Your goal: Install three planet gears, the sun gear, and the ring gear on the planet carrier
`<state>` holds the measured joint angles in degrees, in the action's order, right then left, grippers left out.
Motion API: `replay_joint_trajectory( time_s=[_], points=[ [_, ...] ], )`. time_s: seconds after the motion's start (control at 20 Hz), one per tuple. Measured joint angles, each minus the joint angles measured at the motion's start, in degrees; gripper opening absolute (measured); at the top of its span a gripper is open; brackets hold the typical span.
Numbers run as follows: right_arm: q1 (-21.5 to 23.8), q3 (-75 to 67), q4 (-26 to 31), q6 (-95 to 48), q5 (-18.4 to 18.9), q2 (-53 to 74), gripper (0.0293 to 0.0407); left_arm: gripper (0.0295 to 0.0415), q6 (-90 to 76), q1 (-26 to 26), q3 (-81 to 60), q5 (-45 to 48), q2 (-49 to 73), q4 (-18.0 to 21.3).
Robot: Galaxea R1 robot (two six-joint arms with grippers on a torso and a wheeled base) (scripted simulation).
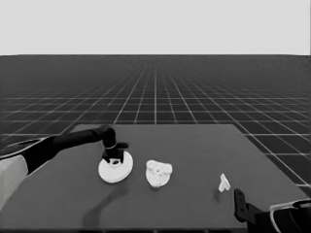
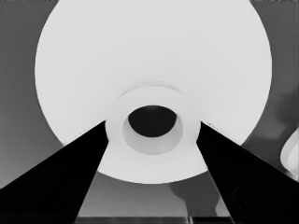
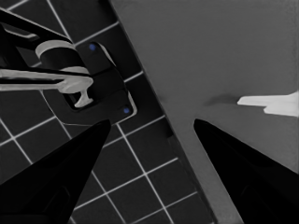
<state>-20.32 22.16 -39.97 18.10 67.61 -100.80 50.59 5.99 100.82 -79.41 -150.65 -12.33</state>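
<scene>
The larger round part (image 1: 115, 168) is seen left of centre in the head view, its raised hub clasped between the fingers of the left gripper (image 1: 113, 156). Just right of it lies the smaller round part (image 1: 159, 174), gears on it. A thin white piece (image 1: 223, 183) lies at lower right, near the parked right gripper (image 3: 152, 128), whose fingers are spread.

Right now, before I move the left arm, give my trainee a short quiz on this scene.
1. True or false: the left gripper straddles the raised hub of the larger round part.
2. What lies nearest the parked right gripper? A) thin white piece B) smaller round part C) larger round part
3. Fill in: the gears sit clustered on the ____ round part.
Key: 1 true; 2 A; 3 smaller.
</scene>
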Motion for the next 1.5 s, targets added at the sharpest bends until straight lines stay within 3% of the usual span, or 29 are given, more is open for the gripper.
replay_joint_trajectory(
  time_s=[0.2, 0.3, 0.4, 0.7, 0.8, 0.95, 1.2, 1.3, 1.5],
  points=[
    [0.0, 0.0, 0.0, 0.0, 0.0, 0.0, 0.0385, 0.0348, 0.0, 0.0, 0.0, 0.0, 0.0, 0.0],
    [0.0, 0.0, 0.0, 0.0, 0.0, 0.0, 0.0385, 0.0348, 2.6, -6.4, -6.0, -4.8, 2.5, 4.8],
    [0.0, 0.0, 0.0, 0.0, 0.0, 0.0, 0.0385, 0.0348, 2.9, -9.2, -6.7, -6.3, 2.8, 6.8],
    [0.0, 0.0, 0.0, 0.0, 0.0, 0.0, 0.0385, 0.0348, 2.9, -10.4, -6.8, -7.0, 2.8, 7.9],
    [0.0, 0.0, 0.0, 0.0, 0.0, 0.0, 0.0385, 0.0348, 23.3, -8.8, -10.2, -8.2, -12.1, 5.3],
    [0.0, 0.0, 0.0, 0.0, 0.0, 0.0, 0.0385, 0.0348, 25.4, -8.0, -1.3, -8.5, -25.2, 4.6],
    [0.0, 0.0, 0.0, 0.0, 0.0, 0.0, 0.0385, 0.0348, 24.8, -7.8, 2.3, -8.4, -28.2, 4.4],
    [0.0, 0.0, 0.0, 0.0, 0.0, 0.0, 0.0385, 0.0348, 23.7, -4.3, 4.3, -7.3, -28.8, 1.0],
    [0.0, 0.0, 0.0, 0.0, 0.0, 0.0, 0.0385, 0.0348, 23.0, -2.6, 5.6, -6.7, -29.2, -0.5]
  ],
)
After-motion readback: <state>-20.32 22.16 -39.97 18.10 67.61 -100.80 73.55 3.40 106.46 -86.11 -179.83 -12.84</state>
